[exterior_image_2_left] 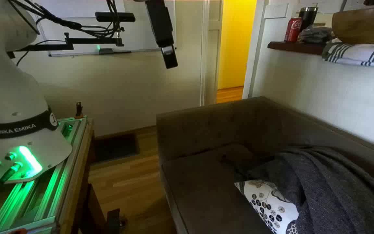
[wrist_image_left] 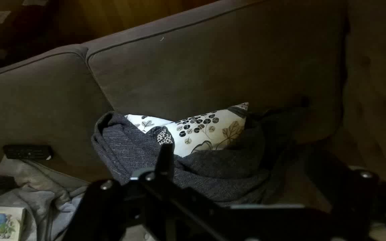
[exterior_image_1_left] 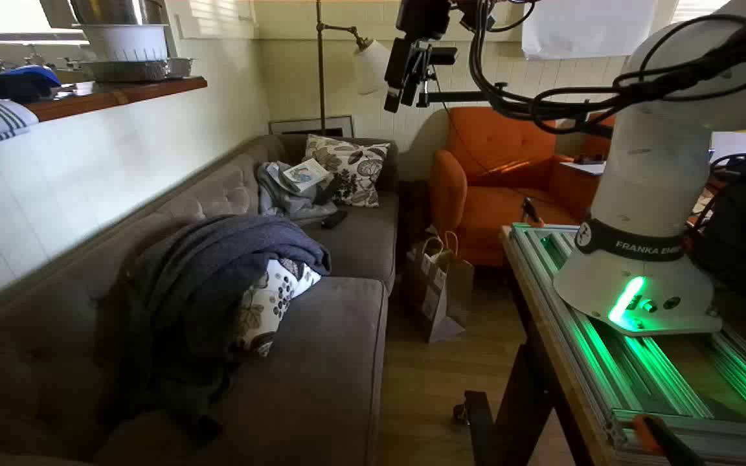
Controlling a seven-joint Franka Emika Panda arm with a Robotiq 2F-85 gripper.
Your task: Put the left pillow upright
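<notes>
A white pillow with a dark and tan leaf print (exterior_image_1_left: 274,304) lies slumped on the near part of the grey sofa. A dark grey blanket (exterior_image_1_left: 198,278) is draped over much of it. The pillow's exposed part also shows in an exterior view (exterior_image_2_left: 268,204) and in the wrist view (wrist_image_left: 209,129); the rest is hidden under the blanket. A second leaf-print pillow (exterior_image_1_left: 363,169) leans at the sofa's far end. My gripper (exterior_image_1_left: 407,97) is high above the sofa, apart from the pillows. In the wrist view the gripper's fingers (wrist_image_left: 240,154) are spread, with nothing between them.
The grey sofa (exterior_image_1_left: 327,388) runs along the wall. A grey cloth (exterior_image_1_left: 285,197), a book (exterior_image_1_left: 307,175) and a remote (exterior_image_1_left: 334,219) lie near the far pillow. A paper bag (exterior_image_1_left: 441,291) stands on the floor. A floor lamp (exterior_image_1_left: 321,77) and orange armchair (exterior_image_1_left: 502,168) stand behind.
</notes>
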